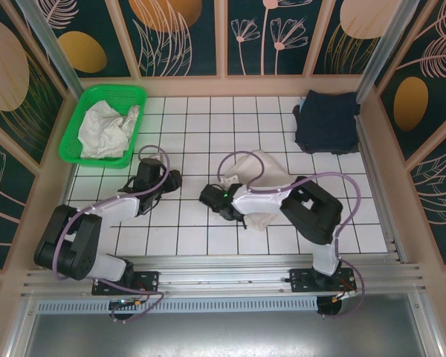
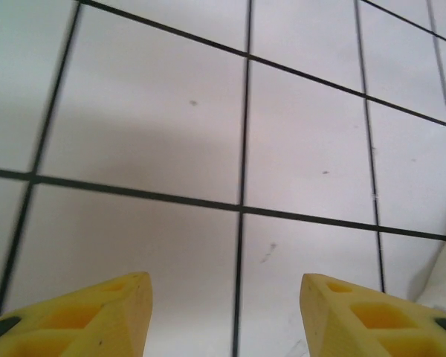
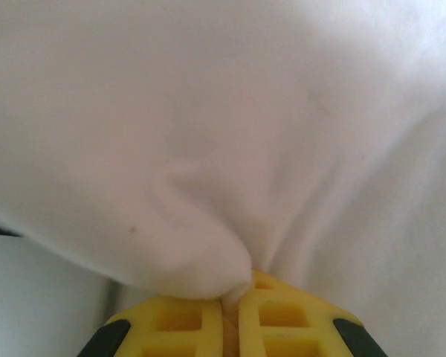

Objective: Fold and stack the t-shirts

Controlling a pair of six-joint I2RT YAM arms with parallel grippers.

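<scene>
Your right gripper (image 3: pixel 238 296) is clamped on a fold of the wrinkled off-white cotton t-shirt (image 1: pixel 271 175) at mid-table. Your left gripper (image 2: pixel 227 301), jaws apart, hovers over white tiles (image 2: pixel 149 111) to its left.

- Basket (image 1: pixel 115 88): green plastic mesh, stood in the table's far-left corner.
- Table (image 1: pixel 201 123): white tiles, dark grid lines.
- Walls (image 1: pixel 178 33): dark panels printed with leaves and flowers, framed in pale wood.
- Rail (image 1: pixel 230 264): aluminium, along the near edge.

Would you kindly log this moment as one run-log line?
right claw: shut on white t-shirt | left claw: open over tiles | navy t-shirt: folded, far right corner
</scene>
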